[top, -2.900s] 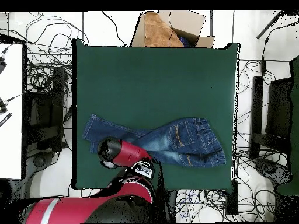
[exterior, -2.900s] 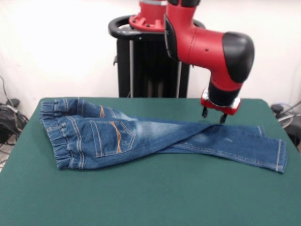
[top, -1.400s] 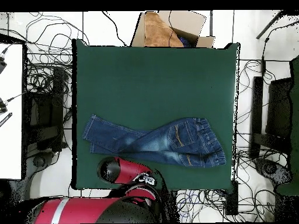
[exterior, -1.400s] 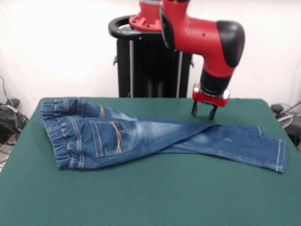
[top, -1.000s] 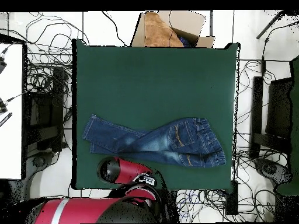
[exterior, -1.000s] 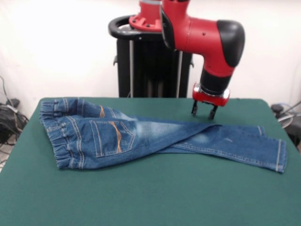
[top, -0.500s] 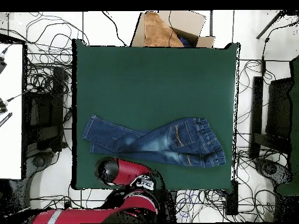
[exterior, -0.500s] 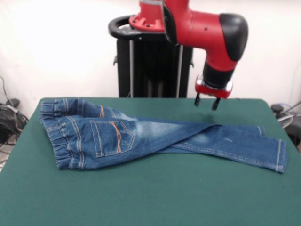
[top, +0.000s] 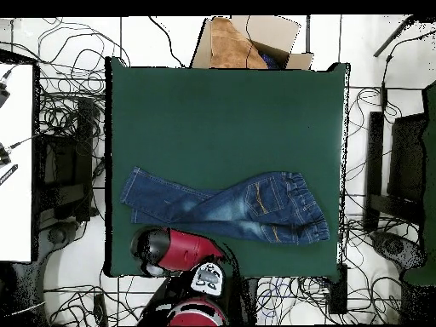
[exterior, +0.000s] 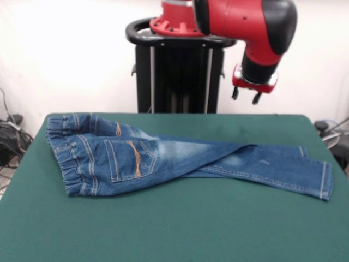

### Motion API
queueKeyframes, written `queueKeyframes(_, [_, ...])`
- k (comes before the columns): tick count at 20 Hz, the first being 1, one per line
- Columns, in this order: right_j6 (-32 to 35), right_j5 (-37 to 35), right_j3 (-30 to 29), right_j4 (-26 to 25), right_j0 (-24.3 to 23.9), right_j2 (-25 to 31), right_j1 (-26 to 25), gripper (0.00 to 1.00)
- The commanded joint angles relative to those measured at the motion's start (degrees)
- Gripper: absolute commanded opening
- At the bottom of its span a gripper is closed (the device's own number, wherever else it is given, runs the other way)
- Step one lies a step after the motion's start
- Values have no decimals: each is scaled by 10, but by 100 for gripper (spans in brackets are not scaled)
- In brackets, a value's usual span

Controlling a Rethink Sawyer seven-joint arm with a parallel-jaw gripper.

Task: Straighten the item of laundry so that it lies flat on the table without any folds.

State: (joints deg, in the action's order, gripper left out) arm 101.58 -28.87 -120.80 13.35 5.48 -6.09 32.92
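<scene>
my gripper (exterior: 246, 97) hangs empty above the table's (exterior: 180, 229) edge, fingers apart; jeans (exterior: 174, 160) lie with legs crossed.

jeans (exterior: 180, 162) on the table (exterior: 174, 229), legs crossed, gripper (exterior: 246, 96) raised well above

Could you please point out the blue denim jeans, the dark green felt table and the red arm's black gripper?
blue denim jeans (exterior: 131, 158), front view, on the back pocket with orange stitching.
dark green felt table (top: 230, 119), overhead view, on a bare part of the top.
gripper (exterior: 245, 95), front view, midway between its fingertips.
</scene>
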Motion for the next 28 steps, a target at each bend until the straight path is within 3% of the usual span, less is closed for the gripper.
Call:
queueKeyframes(1, [130,78,28,51,-28,39,24,100])
queueKeyframes(6, [126,163,6,60,-76,89,34,100])
queueKeyframes(11, [127,164,21,51,-71,74,37,100])
queueKeyframes(14, [132,157,31,51,-47,50,20,100])
queueKeyframes(21, [145,194,23,61,-49,68,-13,100])
queueKeyframes(28, [155,294,17,47,-80,106,-57,100])
